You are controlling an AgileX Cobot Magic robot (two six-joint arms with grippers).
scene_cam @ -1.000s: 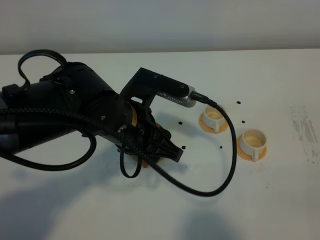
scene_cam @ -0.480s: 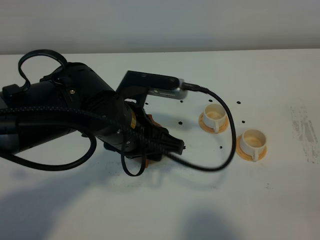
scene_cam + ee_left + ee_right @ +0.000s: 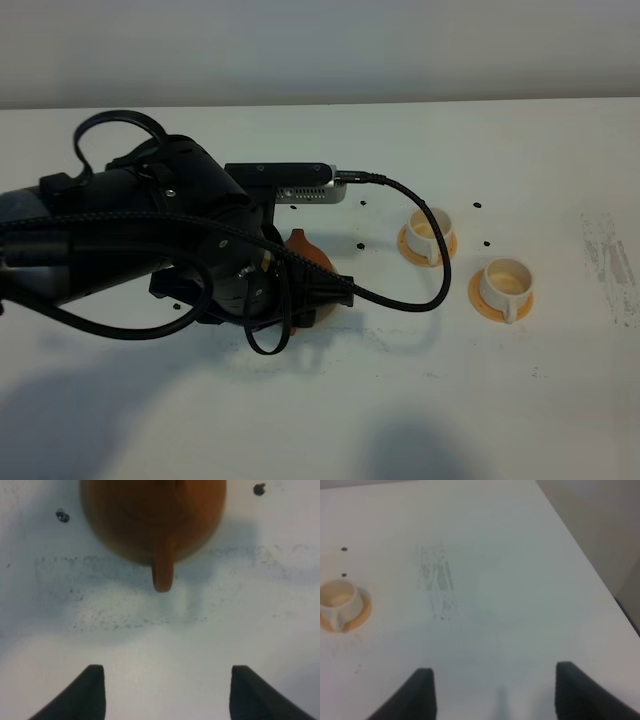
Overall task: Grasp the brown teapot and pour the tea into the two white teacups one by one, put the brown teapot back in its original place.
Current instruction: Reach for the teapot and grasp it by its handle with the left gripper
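Observation:
The brown teapot (image 3: 155,515) stands on the white table just beyond my left gripper (image 3: 167,695). A narrow part of it, handle or spout, points toward the fingers. That gripper is open, with nothing between its fingers (image 3: 92,692) and a gap to the pot. In the high view my left arm (image 3: 150,240) covers most of the teapot (image 3: 306,254). The two white teacups (image 3: 430,232) (image 3: 505,283) sit on orange saucers to its right. My right gripper (image 3: 500,695) is open over bare table, one teacup (image 3: 337,600) off to its side. The tea and the original place are hidden.
A black cable (image 3: 440,270) loops from the left wrist past the nearer cup. Small black dots (image 3: 477,206) mark the table. A grey scuffed patch (image 3: 437,582) lies ahead of the right gripper, and the table edge (image 3: 590,565) runs close beside it.
The left arm has turned and shifted, its wrist camera swinging left and level. More of the teapot shows beside it. The fingers stay as wide apart; the cups have not moved.

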